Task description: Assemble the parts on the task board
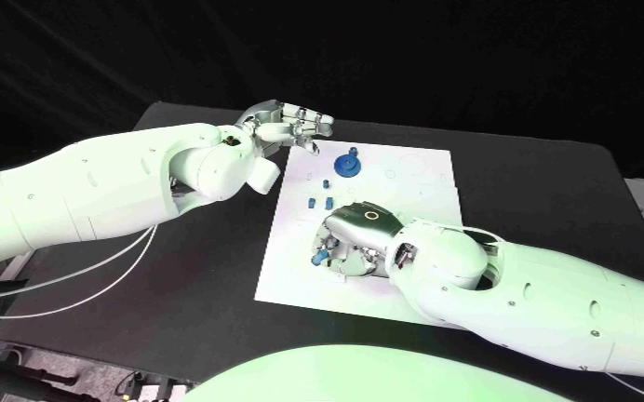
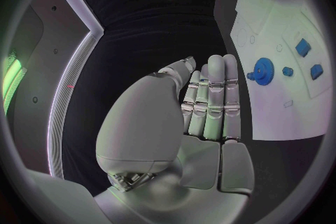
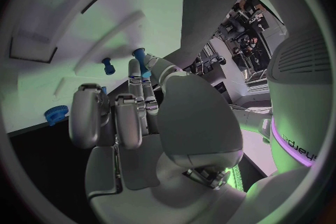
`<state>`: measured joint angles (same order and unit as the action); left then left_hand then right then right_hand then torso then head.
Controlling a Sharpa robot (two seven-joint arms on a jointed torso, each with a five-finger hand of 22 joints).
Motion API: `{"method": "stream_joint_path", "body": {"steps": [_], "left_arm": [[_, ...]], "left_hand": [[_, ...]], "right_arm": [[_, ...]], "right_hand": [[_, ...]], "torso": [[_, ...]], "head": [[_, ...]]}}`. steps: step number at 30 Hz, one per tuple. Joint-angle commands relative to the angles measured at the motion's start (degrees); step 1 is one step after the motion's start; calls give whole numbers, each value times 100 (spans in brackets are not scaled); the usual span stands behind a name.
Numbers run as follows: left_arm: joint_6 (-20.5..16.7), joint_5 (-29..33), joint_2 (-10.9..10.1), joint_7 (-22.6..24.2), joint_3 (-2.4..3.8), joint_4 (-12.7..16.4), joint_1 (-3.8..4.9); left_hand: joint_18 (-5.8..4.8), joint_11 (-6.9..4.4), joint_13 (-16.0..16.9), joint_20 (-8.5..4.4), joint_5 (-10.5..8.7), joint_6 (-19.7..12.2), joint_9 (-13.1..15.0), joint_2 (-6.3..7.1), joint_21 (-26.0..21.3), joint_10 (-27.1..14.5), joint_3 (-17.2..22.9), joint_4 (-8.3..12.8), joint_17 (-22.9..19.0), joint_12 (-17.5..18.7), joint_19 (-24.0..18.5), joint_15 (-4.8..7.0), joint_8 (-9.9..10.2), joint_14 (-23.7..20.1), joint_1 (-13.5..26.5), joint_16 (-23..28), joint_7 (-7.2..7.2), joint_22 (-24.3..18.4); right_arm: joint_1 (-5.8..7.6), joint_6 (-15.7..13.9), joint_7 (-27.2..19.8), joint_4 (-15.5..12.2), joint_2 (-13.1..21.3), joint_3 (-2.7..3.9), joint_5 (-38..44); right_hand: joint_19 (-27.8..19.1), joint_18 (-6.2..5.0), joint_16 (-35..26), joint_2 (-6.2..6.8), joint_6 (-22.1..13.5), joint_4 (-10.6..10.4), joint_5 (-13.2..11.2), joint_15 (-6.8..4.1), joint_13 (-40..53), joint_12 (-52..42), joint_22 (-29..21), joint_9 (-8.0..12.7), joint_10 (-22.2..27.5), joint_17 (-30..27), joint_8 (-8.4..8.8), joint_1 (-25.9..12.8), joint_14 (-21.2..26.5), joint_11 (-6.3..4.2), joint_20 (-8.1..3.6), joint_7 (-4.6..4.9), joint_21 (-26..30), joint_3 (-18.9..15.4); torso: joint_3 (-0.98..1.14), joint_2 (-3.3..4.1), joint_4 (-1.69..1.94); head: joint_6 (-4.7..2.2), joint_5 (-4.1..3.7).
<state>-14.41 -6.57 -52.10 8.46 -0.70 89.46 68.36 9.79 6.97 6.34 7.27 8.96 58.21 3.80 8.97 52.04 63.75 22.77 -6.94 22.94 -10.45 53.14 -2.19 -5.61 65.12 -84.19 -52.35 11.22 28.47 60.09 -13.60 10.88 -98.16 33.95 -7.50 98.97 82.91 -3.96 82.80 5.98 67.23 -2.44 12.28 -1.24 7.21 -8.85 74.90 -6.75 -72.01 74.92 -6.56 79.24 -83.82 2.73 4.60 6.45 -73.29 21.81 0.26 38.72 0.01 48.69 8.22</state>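
Pinching a small blue part point(image 1: 319, 258) low over the near half of the task board point(image 1: 298, 272), my right hand point(image 1: 352, 239) risks dropping it, while my left hand point(image 1: 285, 125) hovers released by the board's far corner.

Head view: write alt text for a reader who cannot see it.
The right hand reaches down onto the near part of the white task board, with a small blue part at its fingers. The left hand hovers at the board's far left corner, holding nothing, near a blue gear standing on the board.
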Motion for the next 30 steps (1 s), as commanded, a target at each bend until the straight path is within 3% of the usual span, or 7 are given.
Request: {"method": "stream_joint_path", "body": {"steps": [1,14,21,30], "left_arm": [[92,-19,6,15,3,3,2],[93,-19,-4,6,3,8,2],[87,-19,-6,1,3,13,3],[86,-19,-14,-7,3,18,3]], "left_hand": [[78,-1,9,39,-1,-34,3,-48,-42,-23,-33,16,-10,-26,7,-20,12,-13,8,30,0,-7],[78,-1,9,39,-1,-34,3,-48,-42,-23,-33,16,-10,-26,7,-20,12,-13,8,30,0,-7],[78,-1,9,39,-1,-34,3,-48,-42,-23,-33,16,-10,-26,7,-20,12,-13,8,30,0,-7],[78,-1,9,39,-1,-34,3,-48,-42,-23,-33,16,-10,-26,7,-20,12,-13,8,30,0,-7]], "right_arm": [[-12,161,36,-33,15,-6,82],[-16,189,113,-6,-12,-6,115],[-16,265,247,82,-102,-11,125],[-19,244,282,117,-152,-21,161]], "right_hand": [[19,48,10,-43,39,-12,37,-25,-1,38,903,-5,40,264,-18,-33,-379,5,-4,-4,21,32],[11,45,3,-29,24,-14,39,-18,-5,59,900,-9,44,249,-8,-58,-375,12,0,4,40,28],[-33,31,-4,106,-357,-80,52,77,-46,203,877,62,222,223,226,-230,-366,133,62,163,147,-18],[-32,27,-3,144,-531,-85,48,82,-39,207,883,98,212,215,299,-251,-363,126,84,137,152,-20]], "torso": [[-1,0,-1],[-5,0,3],[-5,-3,2],[-1,-1,3]], "head": [[8,3],[7,-4],[9,-12],[11,-20]]}}
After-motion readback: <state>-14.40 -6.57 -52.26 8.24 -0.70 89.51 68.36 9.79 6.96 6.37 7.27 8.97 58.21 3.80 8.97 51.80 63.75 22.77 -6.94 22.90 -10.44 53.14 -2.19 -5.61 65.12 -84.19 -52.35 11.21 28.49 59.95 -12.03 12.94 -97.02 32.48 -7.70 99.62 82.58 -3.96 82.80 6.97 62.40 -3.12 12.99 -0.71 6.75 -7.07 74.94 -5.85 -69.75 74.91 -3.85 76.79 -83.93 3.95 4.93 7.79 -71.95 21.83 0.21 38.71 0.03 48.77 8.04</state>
